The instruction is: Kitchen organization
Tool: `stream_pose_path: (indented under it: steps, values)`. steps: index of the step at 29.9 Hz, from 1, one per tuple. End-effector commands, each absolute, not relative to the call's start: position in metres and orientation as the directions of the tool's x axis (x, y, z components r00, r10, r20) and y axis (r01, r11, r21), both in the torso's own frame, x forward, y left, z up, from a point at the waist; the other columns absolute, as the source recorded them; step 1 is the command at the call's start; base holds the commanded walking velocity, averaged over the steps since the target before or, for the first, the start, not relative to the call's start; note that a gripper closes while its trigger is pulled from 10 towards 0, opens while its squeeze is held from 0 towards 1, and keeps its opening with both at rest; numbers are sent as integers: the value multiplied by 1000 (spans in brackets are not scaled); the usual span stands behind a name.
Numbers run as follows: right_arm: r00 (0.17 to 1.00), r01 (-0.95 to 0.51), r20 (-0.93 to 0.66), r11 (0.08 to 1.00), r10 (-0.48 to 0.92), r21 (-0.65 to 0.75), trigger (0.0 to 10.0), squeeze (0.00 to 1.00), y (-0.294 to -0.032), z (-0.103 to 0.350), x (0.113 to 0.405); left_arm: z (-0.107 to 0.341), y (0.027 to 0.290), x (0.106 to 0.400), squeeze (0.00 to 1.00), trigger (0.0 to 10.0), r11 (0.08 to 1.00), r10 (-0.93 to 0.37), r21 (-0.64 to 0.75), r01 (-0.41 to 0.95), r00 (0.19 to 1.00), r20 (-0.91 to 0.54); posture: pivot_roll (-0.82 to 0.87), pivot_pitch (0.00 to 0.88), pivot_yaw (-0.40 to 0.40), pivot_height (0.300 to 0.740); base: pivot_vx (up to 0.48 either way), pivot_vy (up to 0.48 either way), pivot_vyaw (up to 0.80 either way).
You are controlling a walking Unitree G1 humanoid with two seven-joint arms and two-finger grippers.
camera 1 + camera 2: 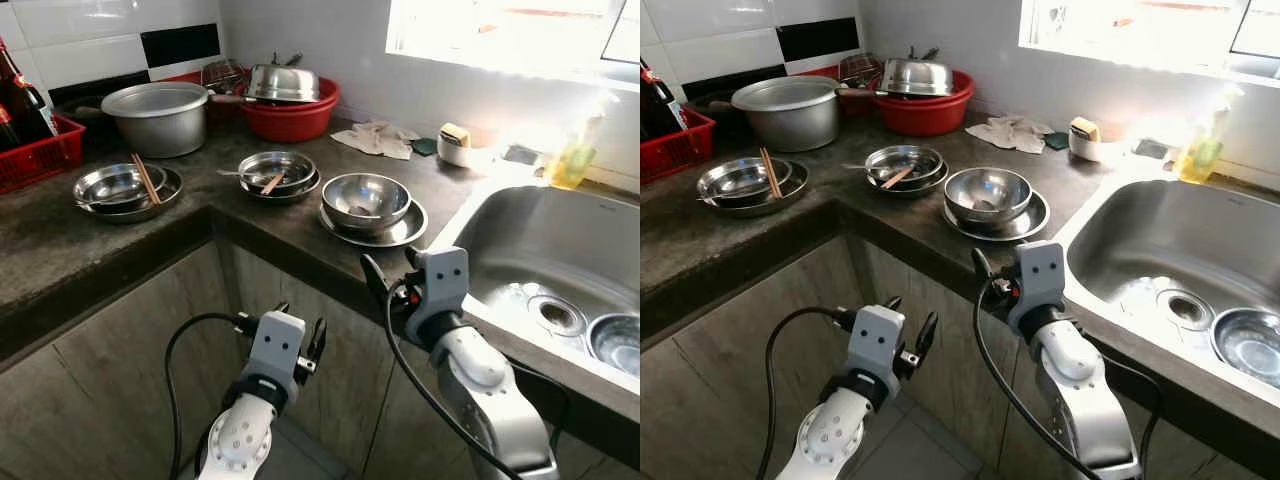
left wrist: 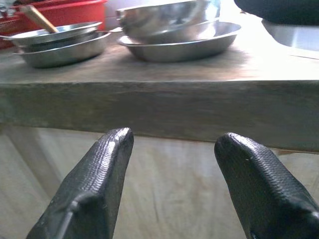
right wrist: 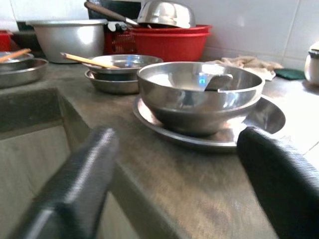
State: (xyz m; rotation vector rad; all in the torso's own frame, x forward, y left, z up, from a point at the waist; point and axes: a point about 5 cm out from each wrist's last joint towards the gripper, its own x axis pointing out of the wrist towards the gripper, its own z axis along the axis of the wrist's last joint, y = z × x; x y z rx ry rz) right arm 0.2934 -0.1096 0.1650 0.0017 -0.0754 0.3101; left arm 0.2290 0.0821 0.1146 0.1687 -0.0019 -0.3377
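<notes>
A steel bowl [image 1: 365,198] holding a spoon sits on a steel plate [image 1: 406,229] near the counter's front edge, left of the sink [image 1: 560,240]. My right gripper [image 1: 390,264] is open and level with the counter edge just in front of that bowl [image 3: 199,92], touching nothing. Below the counter, in front of the cabinet doors, my left gripper [image 1: 302,317] is open and empty, and its fingers [image 2: 107,169] point at the counter's edge. Two more stacks of steel dishes hold chopsticks, one in the middle [image 1: 278,172] and one at the left [image 1: 120,187].
At the back stand a big aluminium pot [image 1: 160,117], a red basin [image 1: 292,118] with a steel lid, and a red basket [image 1: 35,152] with bottles. A cloth [image 1: 378,138], a cup [image 1: 455,147] and a soap bottle [image 1: 573,158] lie near the sink, which holds a small bowl [image 1: 618,342].
</notes>
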Motion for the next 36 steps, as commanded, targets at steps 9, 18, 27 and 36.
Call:
stream_pose_path:
  steps: [9,18,27,36]
  values:
    - [968,-224,96,971,232,-84,10000,0,-113,173,328,120,80,219,0,10000,927,-340,164,338,940,-13,223,57,-60,740,0,0,0]
    - [980,-135,137,989,142,-61,10000,0,-116,184,354,122,78,215,0,10000,926,-352,144,350,936,-11,234,70,-67,740,0,0,0]
    - [976,-98,194,995,102,-30,10000,0,-117,197,366,122,79,215,0,10000,927,-348,142,347,937,-15,233,69,-69,740,0,0,0]
    - [972,-106,209,994,106,-11,10000,0,-112,201,373,140,66,210,0,10000,902,-427,121,415,898,102,235,62,-69,740,0,0,0]
